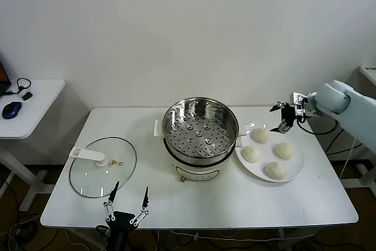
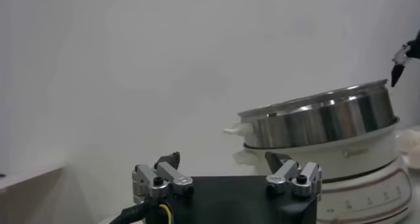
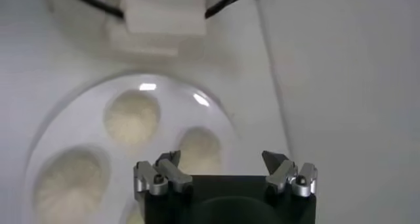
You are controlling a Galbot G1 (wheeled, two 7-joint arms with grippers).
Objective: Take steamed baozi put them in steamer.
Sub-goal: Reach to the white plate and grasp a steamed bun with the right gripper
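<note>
Centre frame, the steamer (image 1: 200, 136) is shiny steel with a hole-dotted tray, a white base and white handles. At right, four off-white baozi (image 1: 259, 136) lie on a white plate (image 1: 296, 171); at lower left, the clear glass lid (image 1: 103, 166) has a white handle and a small yellow sticker. The counter (image 1: 235, 204) is white, and a blue mouse (image 1: 11, 110) shows at the left edge.

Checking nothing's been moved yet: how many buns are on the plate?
4, all on the white plate right of the steamer: far-left, far-right, near-left, nearest. The steamer tray is empty.
</note>
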